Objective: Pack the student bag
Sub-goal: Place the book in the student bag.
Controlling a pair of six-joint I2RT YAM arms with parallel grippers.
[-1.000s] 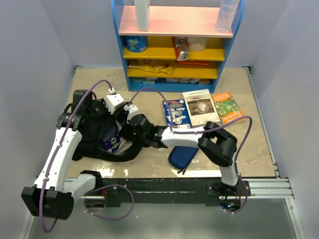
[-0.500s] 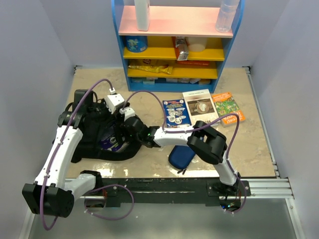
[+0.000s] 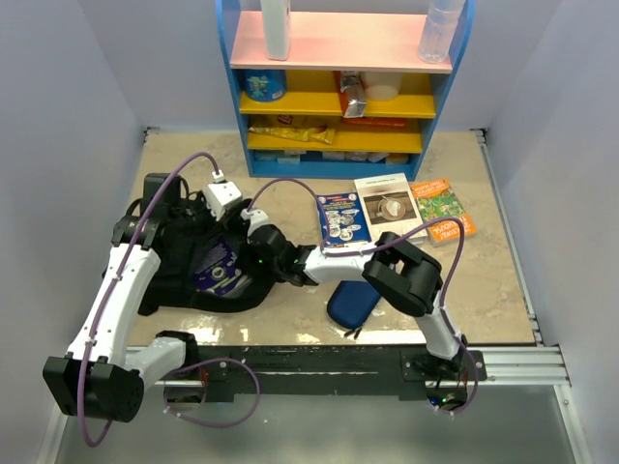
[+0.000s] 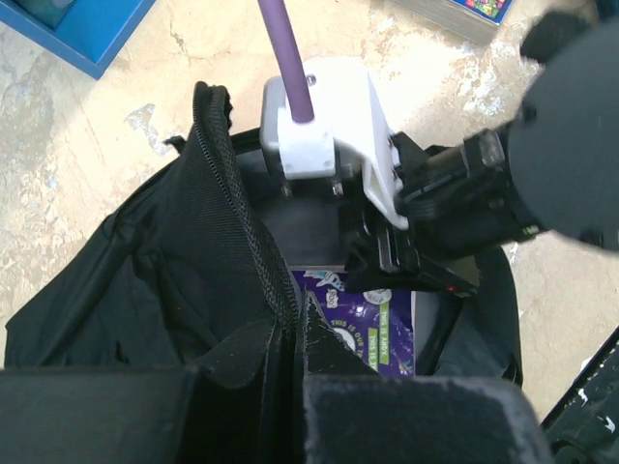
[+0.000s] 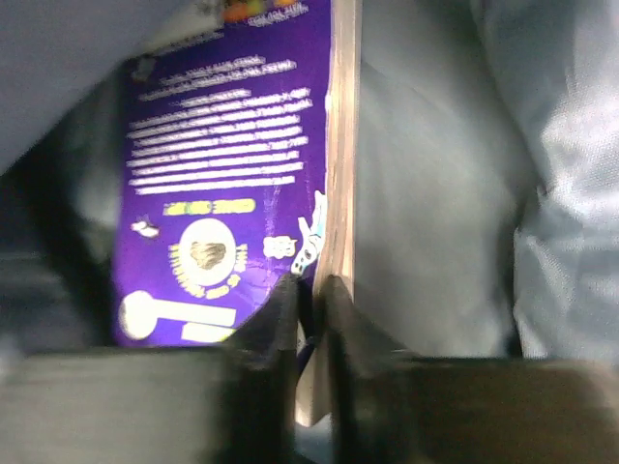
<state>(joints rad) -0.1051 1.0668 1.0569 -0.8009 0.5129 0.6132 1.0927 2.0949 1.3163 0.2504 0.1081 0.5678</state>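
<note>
Now, black student bag gaping, left fingers pinch rim, right fingers clamp book

Matt black woven cloth student bag; glossy purple paper book

On the pale tabletop, left of centre in the frame: black student bag, mouth open toward the right; inside the opening, purple book, cover facing up; at the bag's upper rim, left end effector, jaws hidden against the dark fabric; extended in from the right, right end effector, at the mouth just beside the purple book; right of centre, three books flat, side by side; below them, dark-blue pencil case, partly under the right arm; along the top of the frame, blue shelf with yellow and pink boards.
</note>
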